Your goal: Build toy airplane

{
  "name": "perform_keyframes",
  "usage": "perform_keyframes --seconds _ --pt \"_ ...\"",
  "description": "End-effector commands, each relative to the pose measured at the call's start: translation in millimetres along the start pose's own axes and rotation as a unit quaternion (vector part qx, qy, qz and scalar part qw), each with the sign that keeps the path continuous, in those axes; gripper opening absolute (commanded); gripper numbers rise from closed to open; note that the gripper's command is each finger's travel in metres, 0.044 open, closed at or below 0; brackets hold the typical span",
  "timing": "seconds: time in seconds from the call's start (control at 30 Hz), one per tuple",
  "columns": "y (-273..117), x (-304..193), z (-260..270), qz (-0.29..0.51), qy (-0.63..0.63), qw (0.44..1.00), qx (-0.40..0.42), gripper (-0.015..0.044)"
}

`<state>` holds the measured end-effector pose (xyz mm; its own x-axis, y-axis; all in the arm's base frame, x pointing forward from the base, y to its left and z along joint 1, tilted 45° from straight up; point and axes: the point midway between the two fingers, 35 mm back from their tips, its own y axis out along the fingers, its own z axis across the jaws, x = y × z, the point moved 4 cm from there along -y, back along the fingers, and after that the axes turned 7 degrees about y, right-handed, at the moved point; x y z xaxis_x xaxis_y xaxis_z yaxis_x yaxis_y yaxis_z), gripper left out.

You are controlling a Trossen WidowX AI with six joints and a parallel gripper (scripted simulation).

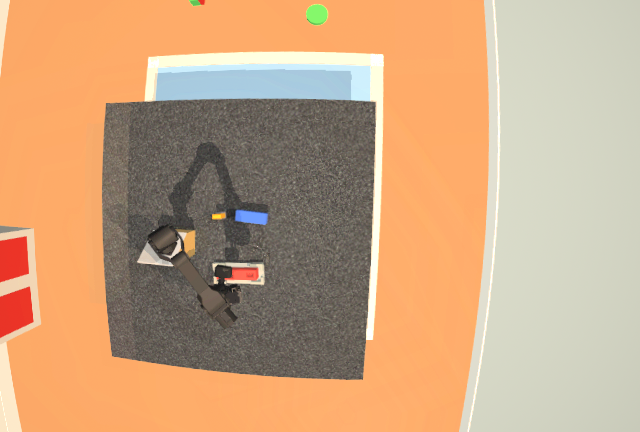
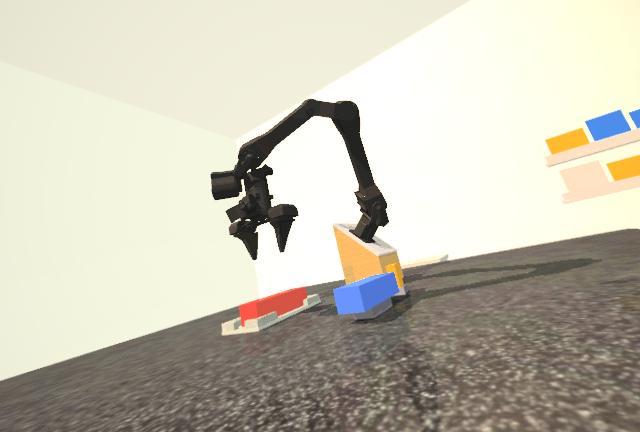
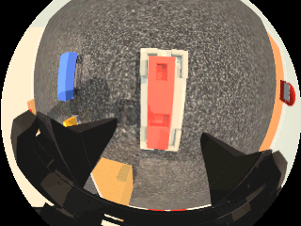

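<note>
The red fuselage (image 1: 245, 273) (image 2: 273, 304) (image 3: 160, 94) lies lengthwise between the walls of the pale cradle (image 1: 261, 275) (image 2: 267, 321) (image 3: 181, 108) and looks level. Its two top sockets are empty. My gripper (image 2: 267, 254) (image 3: 160, 130) is wide open and empty, above the fuselage and clear of it. The blue wing (image 1: 251, 217) (image 2: 367, 294) (image 3: 67, 77) rests on a grey support, apart from the cradle. The small orange tail fin (image 1: 218, 216) (image 2: 393, 274) (image 3: 71, 121) stands beyond one end of the wing. Both tabs are hidden.
An orange-sided wedge block (image 1: 189, 243) (image 2: 359, 259) (image 3: 115, 181) with a pale sloping top stands under the arm's base, near the tail fin. The dark table top (image 1: 310, 169) (image 2: 491, 355) ends in straight edges; the cradle stands well inside them.
</note>
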<state>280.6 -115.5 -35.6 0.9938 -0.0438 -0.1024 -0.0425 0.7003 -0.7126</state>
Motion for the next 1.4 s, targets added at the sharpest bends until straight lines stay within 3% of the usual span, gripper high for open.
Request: perform_keyframes --seconds 0.0,0.27,0.6,0.83,0.97,1.37 --pt "0 3 4 0.0 0.009 1.0 -0.002 0.044" --pt "4 29 112 0.0 -0.005 1.0 -0.016 0.044" --pt "16 17 255 -0.001 0.008 1.0 0.002 0.044" --pt "17 14 267 0.001 0.009 1.0 0.005 0.044" --pt "49 14 267 0.001 0.009 1.0 0.006 0.044" --pt "67 13 268 0.001 0.009 1.0 0.007 0.044"
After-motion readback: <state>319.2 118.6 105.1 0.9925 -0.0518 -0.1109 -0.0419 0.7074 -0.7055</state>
